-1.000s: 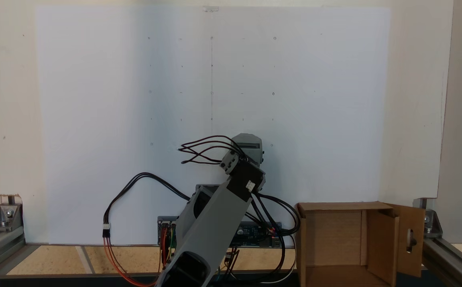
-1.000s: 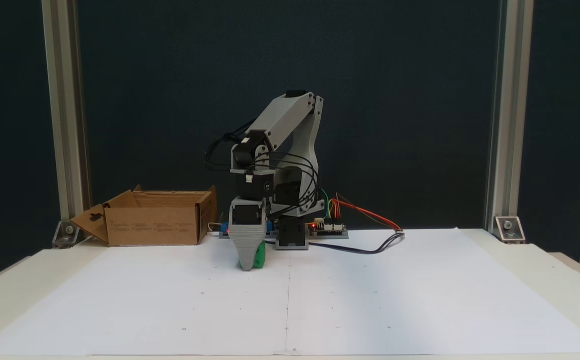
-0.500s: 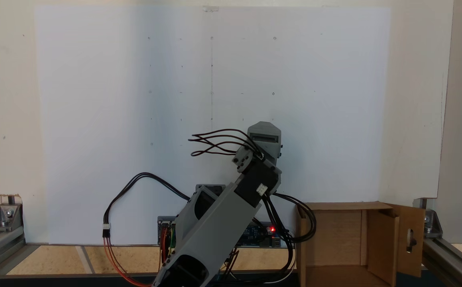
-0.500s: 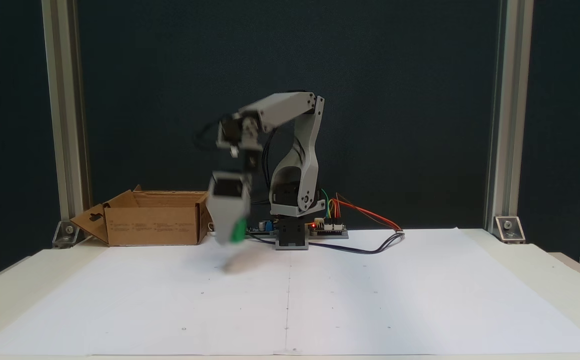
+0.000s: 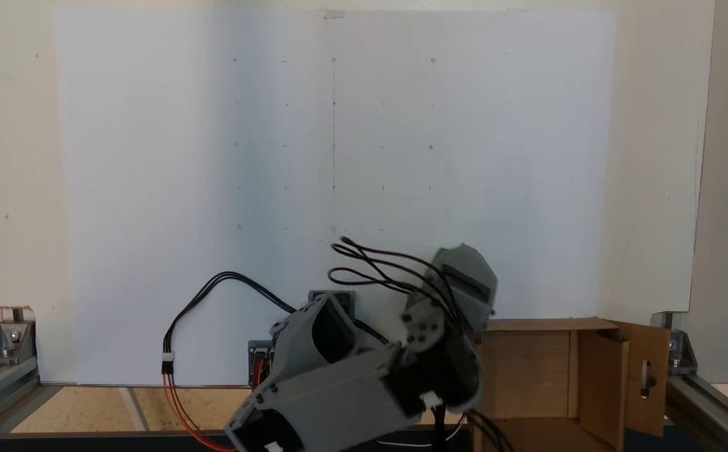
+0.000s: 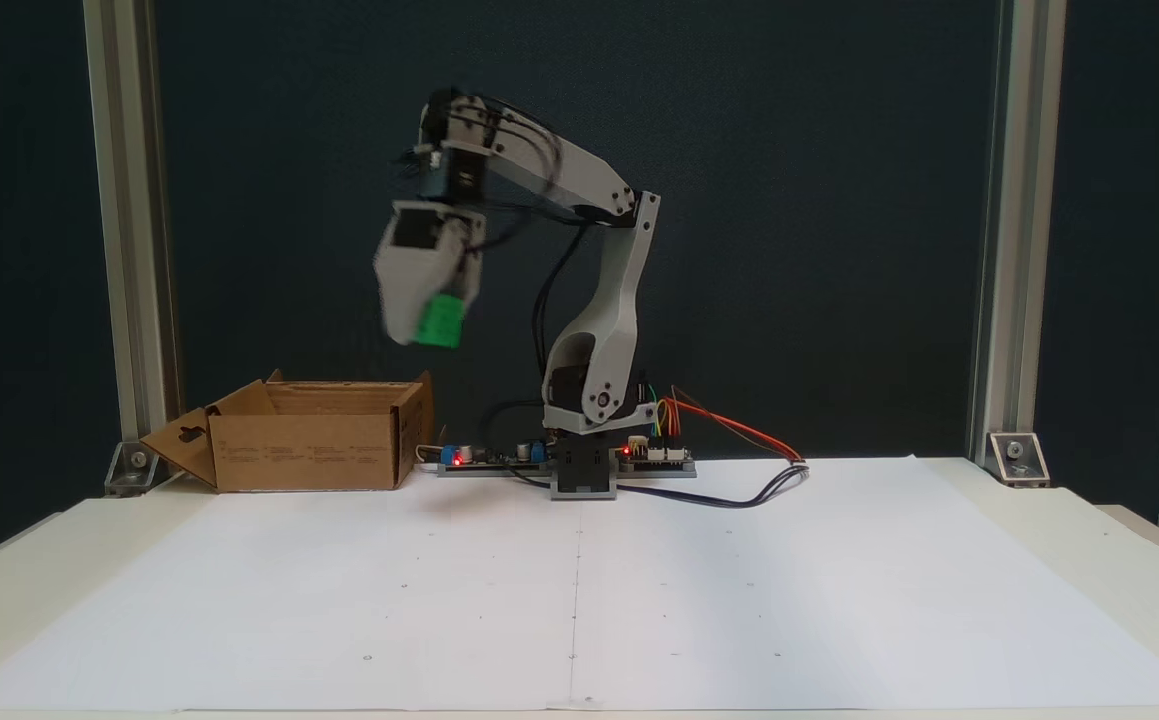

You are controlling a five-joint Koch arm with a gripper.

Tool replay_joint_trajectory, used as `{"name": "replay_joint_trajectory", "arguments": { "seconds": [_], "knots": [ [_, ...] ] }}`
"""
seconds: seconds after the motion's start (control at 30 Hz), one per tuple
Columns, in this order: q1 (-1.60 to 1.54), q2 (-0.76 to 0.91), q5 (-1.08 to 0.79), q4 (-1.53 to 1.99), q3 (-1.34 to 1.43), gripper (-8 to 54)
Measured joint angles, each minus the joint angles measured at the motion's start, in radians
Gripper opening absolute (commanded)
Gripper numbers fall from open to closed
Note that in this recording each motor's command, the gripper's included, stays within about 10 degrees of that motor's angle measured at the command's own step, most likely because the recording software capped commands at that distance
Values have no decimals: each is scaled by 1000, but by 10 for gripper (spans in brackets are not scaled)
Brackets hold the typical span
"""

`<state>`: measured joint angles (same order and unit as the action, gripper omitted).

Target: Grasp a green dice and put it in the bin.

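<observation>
Risen since before, the hand [image 6: 424, 325] grips the green dice [image 6: 439, 322] aloft.

You can read no text here: the small print along the front wall of the bin [image 6: 304, 452] is too fine and blurred to make out.

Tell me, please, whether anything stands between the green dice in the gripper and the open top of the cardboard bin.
Nothing visible does. In a fixed view the gripper holds the green dice high in the air, above and slightly right of the bin. The air between them is free, and the bin's top is open with its flaps folded outward.
</observation>
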<state>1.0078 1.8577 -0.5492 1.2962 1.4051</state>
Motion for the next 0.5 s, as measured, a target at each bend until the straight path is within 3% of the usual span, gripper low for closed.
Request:
{"name": "replay_joint_trajectory", "arguments": {
  "seconds": [0.17,0.5],
  "knots": [
    [258,-49,0,2,-63,115],
    [693,-376,0,-207,-172,115]
  ]
}}
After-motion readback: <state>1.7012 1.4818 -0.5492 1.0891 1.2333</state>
